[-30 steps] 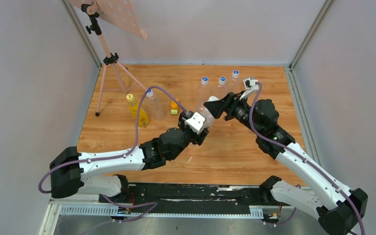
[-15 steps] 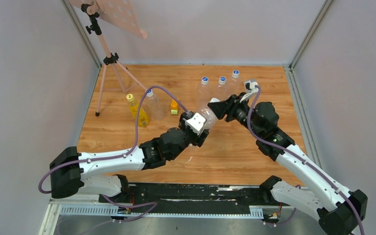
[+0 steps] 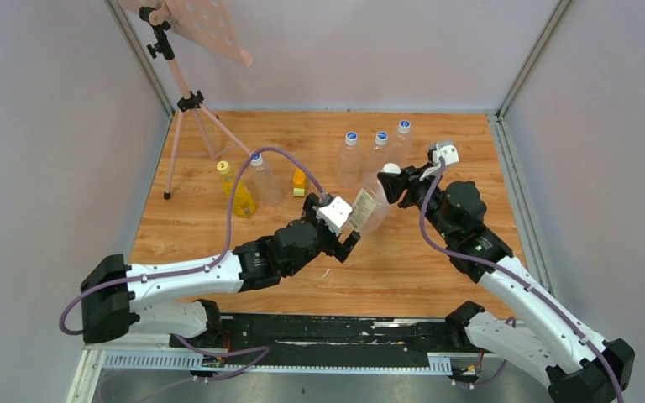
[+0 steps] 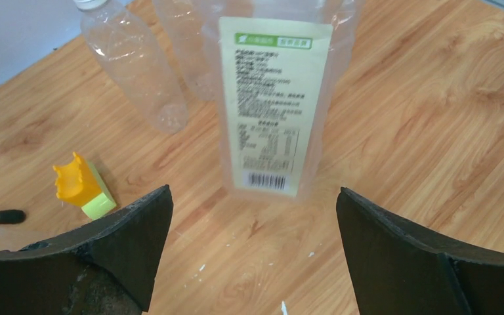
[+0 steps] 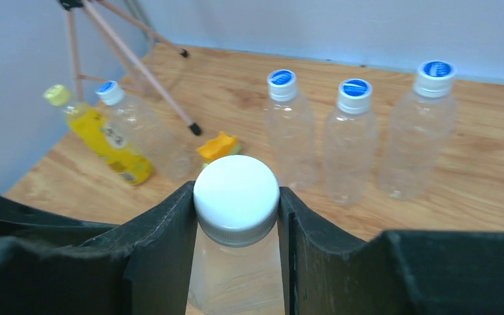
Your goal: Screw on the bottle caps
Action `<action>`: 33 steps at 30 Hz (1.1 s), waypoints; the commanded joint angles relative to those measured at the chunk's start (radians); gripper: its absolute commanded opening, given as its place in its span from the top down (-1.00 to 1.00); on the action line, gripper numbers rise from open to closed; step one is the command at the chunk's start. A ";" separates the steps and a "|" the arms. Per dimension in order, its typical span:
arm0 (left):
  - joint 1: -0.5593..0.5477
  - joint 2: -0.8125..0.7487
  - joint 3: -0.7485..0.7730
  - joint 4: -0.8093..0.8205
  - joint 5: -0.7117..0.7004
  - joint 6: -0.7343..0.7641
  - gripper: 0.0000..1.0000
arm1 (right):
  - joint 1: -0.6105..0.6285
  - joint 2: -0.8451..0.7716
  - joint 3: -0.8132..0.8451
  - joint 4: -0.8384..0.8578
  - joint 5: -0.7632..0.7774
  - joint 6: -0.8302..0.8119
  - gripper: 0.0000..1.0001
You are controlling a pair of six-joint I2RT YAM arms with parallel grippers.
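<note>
The wider clear bottle (image 3: 368, 208) with a printed label (image 4: 275, 98) leans at mid-table, its plain white cap (image 5: 236, 190) on its neck. My right gripper (image 5: 236, 216) is shut on that white cap, one finger on each side. My left gripper (image 4: 254, 256) stands open just in front of the bottle's base, its fingers (image 4: 138, 236) apart from it with bare wood between them. In the top view the left gripper (image 3: 353, 231) sits below the bottle and the right gripper (image 3: 389, 179) at its top. Whether the bottle's base rests on the table I cannot tell.
Three clear bottles with blue caps (image 5: 355, 87) stand in a row at the back. A yellow bottle (image 3: 237, 189) with a yellow cap, a blue-capped clear bottle (image 3: 262, 178) and a small orange-green block (image 3: 299, 183) sit at the left. A tripod (image 3: 186, 101) stands at the back left.
My left gripper has opened, let go of the labelled bottle and drawn back a little. My right gripper has closed on the white cap and shifted right, carrying the bottle with it.
</note>
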 commanded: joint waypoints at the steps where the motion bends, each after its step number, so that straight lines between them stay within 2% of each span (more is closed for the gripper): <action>1: 0.024 -0.069 0.006 -0.080 -0.037 -0.080 -1.00 | -0.002 -0.045 -0.050 0.064 0.163 -0.193 1.00; 7: 0.117 -0.114 0.033 -0.254 -0.020 -0.140 -1.00 | -0.003 -0.086 -0.178 0.193 0.242 -0.351 1.00; 15: 0.192 -0.178 0.039 -0.309 -0.043 -0.118 -1.00 | -0.002 -0.068 -0.240 0.217 0.263 -0.332 0.92; 18: 0.195 -0.189 0.035 -0.314 -0.042 -0.121 -1.00 | -0.002 -0.065 -0.255 0.212 0.266 -0.308 0.79; 24: 0.195 -0.207 0.026 -0.322 -0.036 -0.127 -1.00 | -0.002 -0.067 -0.262 0.191 0.277 -0.283 0.39; 30: 0.195 -0.223 0.021 -0.324 -0.032 -0.121 -1.00 | -0.002 -0.079 -0.267 0.168 0.296 -0.241 0.12; 33: 0.195 -0.230 0.021 -0.327 -0.028 -0.120 -1.00 | -0.002 -0.086 -0.257 0.144 0.286 -0.224 -0.11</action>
